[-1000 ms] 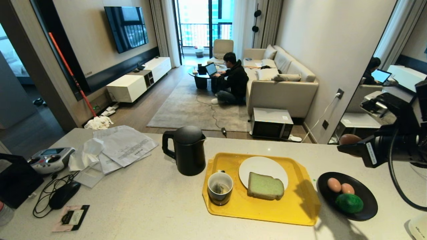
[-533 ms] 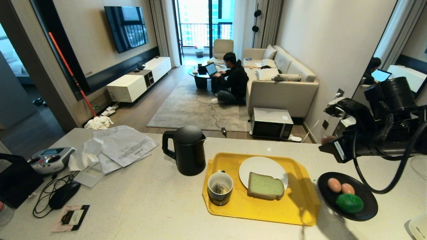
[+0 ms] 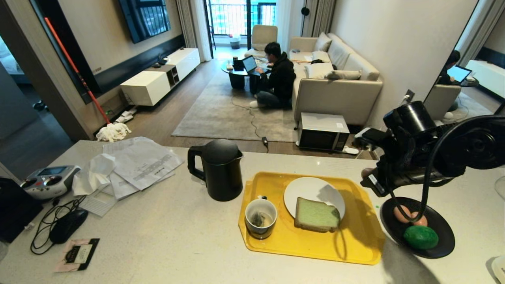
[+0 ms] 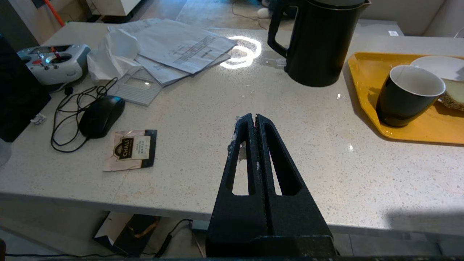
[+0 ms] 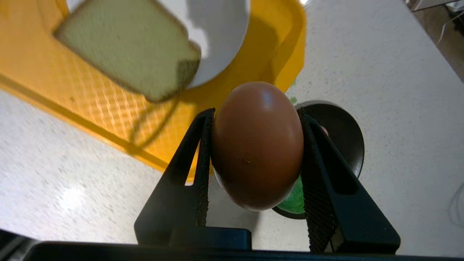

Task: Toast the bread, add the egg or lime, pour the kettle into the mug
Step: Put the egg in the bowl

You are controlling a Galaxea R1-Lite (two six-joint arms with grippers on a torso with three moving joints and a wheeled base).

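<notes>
Right claw (image 5: 255,145): grasping an egg (image 5: 257,145) in the air, near the yellow tray's (image 3: 355,244) right edge.
Left claw (image 4: 256,121): clenched, empty, parked over the worktop (image 3: 165,236).
Kettle (image 3: 219,169): beside the tray.
Bread (image 3: 317,215): partly on the white plate (image 3: 307,189); whether toasted I cannot tell.
Mug (image 3: 260,219): tea bag in pale liquid.
Lime (image 3: 420,237): in the black dish (image 3: 444,244).

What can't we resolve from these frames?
- Head view: held egg almost wholly hidden behind the right gripper.
- Head view: two eggs in the black dish crossed by the arm's cable.
- Right wrist view: lime mostly behind the egg and finger.
- Head view: mug contents too small.
</notes>
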